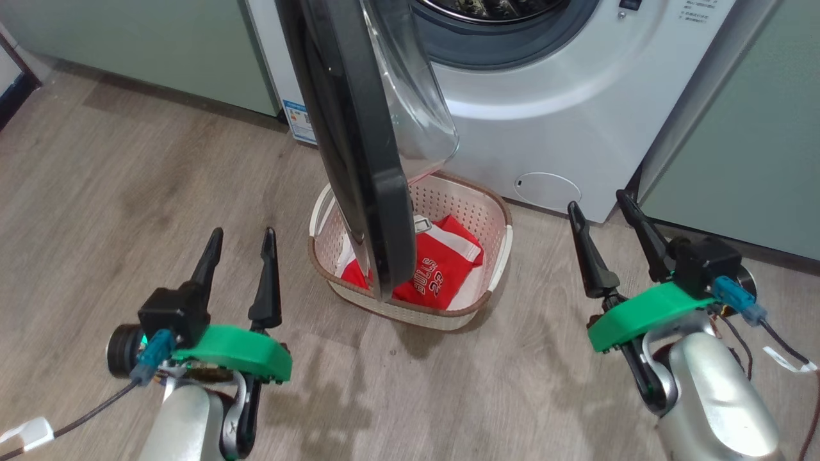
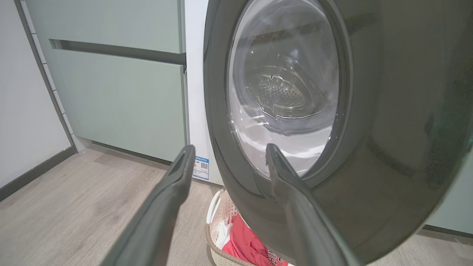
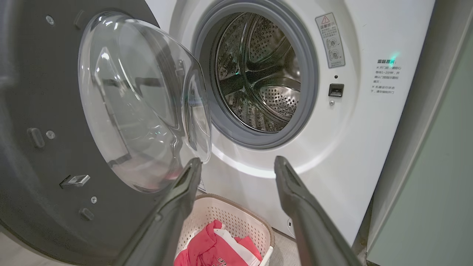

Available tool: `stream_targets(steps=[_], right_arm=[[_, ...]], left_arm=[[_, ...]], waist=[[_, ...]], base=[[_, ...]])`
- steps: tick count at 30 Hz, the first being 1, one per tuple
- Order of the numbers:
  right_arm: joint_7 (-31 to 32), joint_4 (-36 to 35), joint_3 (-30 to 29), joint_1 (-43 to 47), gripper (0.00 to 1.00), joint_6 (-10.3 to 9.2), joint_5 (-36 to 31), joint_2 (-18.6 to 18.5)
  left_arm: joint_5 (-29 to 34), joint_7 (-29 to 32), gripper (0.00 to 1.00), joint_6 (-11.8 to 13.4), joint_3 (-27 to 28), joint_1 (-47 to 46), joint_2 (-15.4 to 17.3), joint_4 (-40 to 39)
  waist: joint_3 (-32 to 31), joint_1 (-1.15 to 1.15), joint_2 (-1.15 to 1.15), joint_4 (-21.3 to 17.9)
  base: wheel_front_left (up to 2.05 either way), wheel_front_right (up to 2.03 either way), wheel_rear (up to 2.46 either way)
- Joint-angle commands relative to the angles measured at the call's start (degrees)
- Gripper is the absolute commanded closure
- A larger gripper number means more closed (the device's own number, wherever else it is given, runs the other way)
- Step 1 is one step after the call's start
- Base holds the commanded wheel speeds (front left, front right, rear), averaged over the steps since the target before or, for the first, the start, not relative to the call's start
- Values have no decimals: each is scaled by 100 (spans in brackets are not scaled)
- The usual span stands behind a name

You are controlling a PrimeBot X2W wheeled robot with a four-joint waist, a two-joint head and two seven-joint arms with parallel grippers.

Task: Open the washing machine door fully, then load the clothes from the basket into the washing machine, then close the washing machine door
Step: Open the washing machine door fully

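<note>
Hanging glossy black-rimmed door [image 1: 359, 160] over perforated basket [image 1: 461, 198], red clothes [image 1: 442, 262] inside; left gripper [image 1: 244, 232] 8 o'clock, right gripper [image 1: 597, 200] 4, both splayed empty.

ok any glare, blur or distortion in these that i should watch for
Head view: sharp, even light, a bright sheen on the washing machine front, soft shadows on the floor. Left wrist view: the washing machine door glass gives a warped, streaky image; left fingers look soft. Right wrist view: wide-angle bending at the edges, clothes readable.
</note>
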Motion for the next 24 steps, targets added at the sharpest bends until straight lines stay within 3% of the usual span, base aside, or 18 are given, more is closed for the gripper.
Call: stream_targets(steps=[1,17,20,24], right_arm=[[-60,-135,140,-172,0,0,-71,68],[-63,-71,122,-232,0,0,-133,99],[-64,-68,117,-232,0,0,-142,101],[-64,-67,118,-230,0,0,-144,103]], left_arm=[[42,-31,0,31,157,-105,101,-180],[-7,-31,0,45,126,-111,109,-144],[-15,-31,100,44,116,-108,114,-130],[-24,-31,100,58,106,-108,115,-116]], waist=[[-1,0,0,5],[44,0,0,29],[42,0,0,30],[43,0,0,40]], base=[[0,0,0],[0,0,0],[0,0,0],[0,0,0]])
